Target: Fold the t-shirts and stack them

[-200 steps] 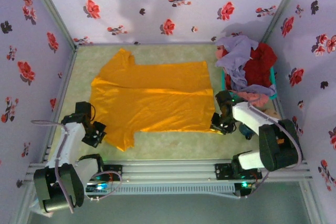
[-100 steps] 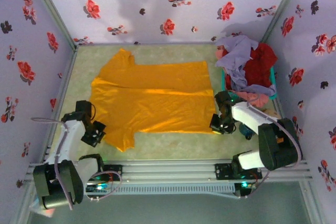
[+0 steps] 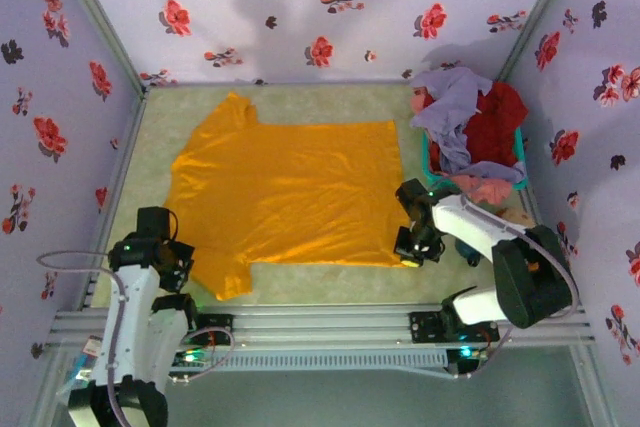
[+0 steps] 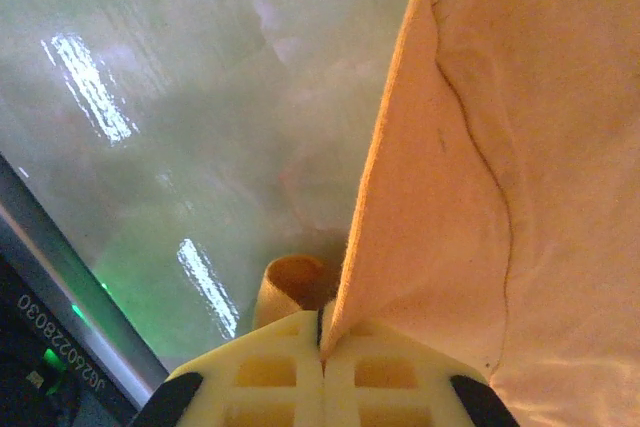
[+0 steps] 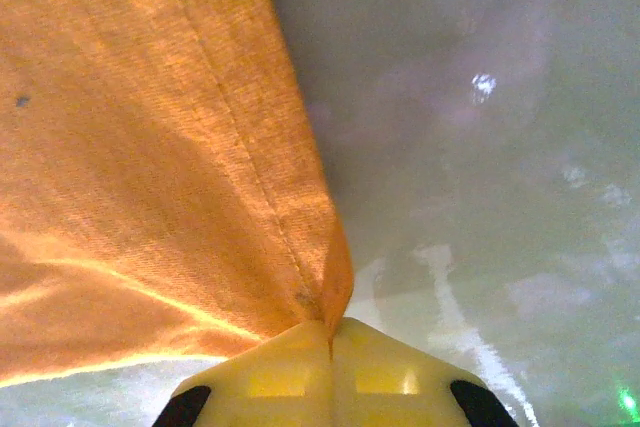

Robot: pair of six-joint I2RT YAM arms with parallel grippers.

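- Top external view is showing the orange-yellow t-shirt lying spread flat across the middle of the table. Its long axis is running left to right in the frame — neck end pointing left, straight hem facing right.
- One sleeve is reaching toward the upper left of the frame and the other toward the lower left.
- The left gripper is sitting at the shirt's lower-left edge, just beside the lower sleeve. The right gripper is sitting at the lower-right hem corner.
- Left wrist view: the left gripper is pinching the shirt's edge, its jaws pressing together on the cloth. A small curl of fabric is bulging just above the fingertips at lower centre.
- Right wrist view: the right gripper is clamping the seamed hem corner — the cloth is fanning out toward the upper left of the frame.
- At the right of the top view, the lavender t-shirt and red t-shirt are lying heaped in the teal basket. The pink t-shirt is draping at the basket's lower edge, near the right arm.
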